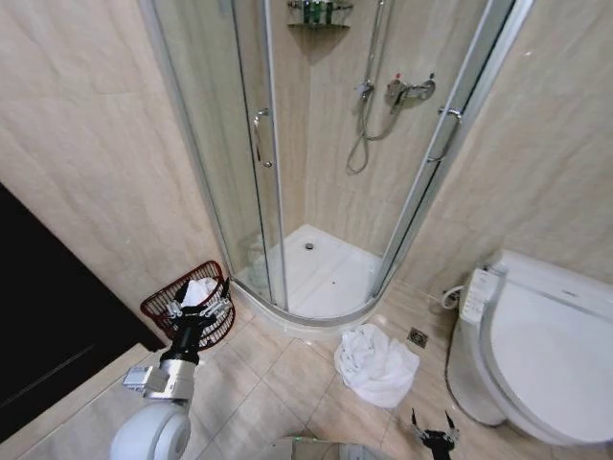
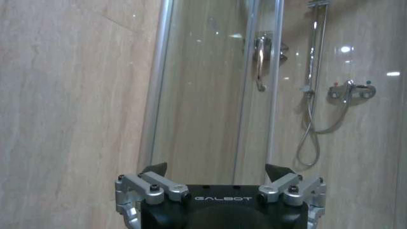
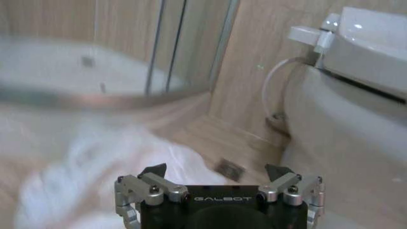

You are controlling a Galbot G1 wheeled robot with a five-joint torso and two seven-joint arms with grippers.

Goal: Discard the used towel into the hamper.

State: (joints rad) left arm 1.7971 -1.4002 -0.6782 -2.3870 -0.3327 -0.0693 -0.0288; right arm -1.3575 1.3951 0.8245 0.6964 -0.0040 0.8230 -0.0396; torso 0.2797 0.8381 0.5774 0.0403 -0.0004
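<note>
Low by the wall, the hamper (image 1: 187, 305), a round reddish-brown openwork basket, holds a white towel (image 1: 198, 290). Directly over the hamper hangs the left gripper (image 1: 202, 311), jaws apart and empty. Another white towel (image 1: 375, 365) lies crumpled beyond, near the wide-open right gripper (image 1: 433, 425).

the one readable text is the brand word "galbot", in pale capital letters on a black housing. it stands on the body of the left gripper (image 2: 216, 177) in the left wrist view, just behind its jaws, and in the same spot on the body of the right gripper (image 3: 216, 177) in the right wrist view. nothing else carries legible lettering.
</note>
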